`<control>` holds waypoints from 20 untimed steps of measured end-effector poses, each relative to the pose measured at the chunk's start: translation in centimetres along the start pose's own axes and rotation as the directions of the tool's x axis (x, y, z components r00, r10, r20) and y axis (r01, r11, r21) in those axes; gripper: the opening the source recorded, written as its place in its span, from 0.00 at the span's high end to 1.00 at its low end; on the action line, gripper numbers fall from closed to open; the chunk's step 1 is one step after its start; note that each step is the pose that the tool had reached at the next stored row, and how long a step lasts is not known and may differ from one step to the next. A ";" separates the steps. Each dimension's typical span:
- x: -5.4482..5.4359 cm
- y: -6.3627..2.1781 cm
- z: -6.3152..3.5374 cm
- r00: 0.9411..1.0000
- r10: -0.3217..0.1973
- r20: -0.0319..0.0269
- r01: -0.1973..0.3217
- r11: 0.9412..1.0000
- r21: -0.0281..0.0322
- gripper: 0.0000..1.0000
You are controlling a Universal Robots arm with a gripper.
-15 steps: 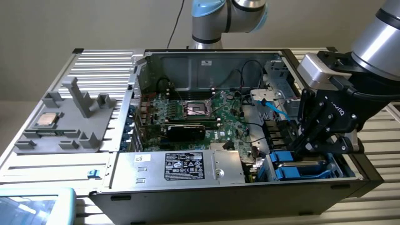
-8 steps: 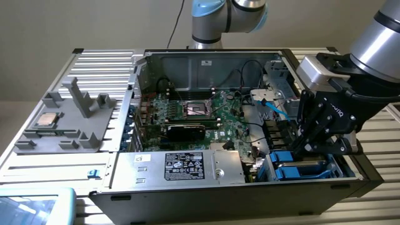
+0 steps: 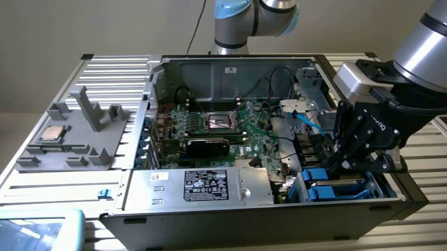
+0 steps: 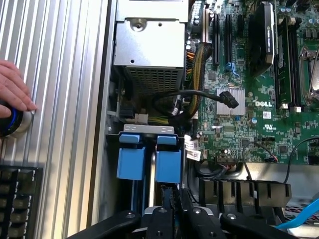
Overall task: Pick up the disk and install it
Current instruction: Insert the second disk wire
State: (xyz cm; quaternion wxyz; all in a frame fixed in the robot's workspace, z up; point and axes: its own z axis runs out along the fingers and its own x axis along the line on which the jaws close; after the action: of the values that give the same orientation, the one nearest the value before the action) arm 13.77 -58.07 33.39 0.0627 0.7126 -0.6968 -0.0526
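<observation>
Disk point(image 4: 149, 164) in drive bay of open computer case point(image 3: 209, 65), gripper point(image 3: 356, 164) directly above it.

Gripper: fingers drawn nearly together, reaching down into the bay at the exterior view's right; in the wrist view the fingertips sit at the near end of the blue rails and seem to pinch something between them, though an actual grip cannot be confirmed. Disk: blue carrier rails, slotted beside the power supply point(image 3: 209, 185); long axis runs straight away from the fingertips. Hand point(image 4: 15, 94) rests on the table point(image 4: 65, 74) beside the case.

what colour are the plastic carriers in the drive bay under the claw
Blue. The carriers show best in the wrist view, just beyond the claw.
</observation>
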 end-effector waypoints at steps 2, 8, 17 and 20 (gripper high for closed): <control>0.0 -0.06 0.06 1.000 0.000 0.000 0.000 1.000 0.000 0.84; 0.0 -0.10 0.27 1.000 0.000 0.000 0.000 1.000 0.000 0.84; 0.0 -0.06 0.18 1.000 -0.001 0.002 0.001 1.000 0.000 0.76; 0.0 0.15 -0.71 1.000 -0.001 0.001 0.001 1.000 0.000 0.70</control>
State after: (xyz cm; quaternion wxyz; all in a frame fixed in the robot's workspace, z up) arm 13.74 -58.07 34.11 0.0625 0.7128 -0.6966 -0.0528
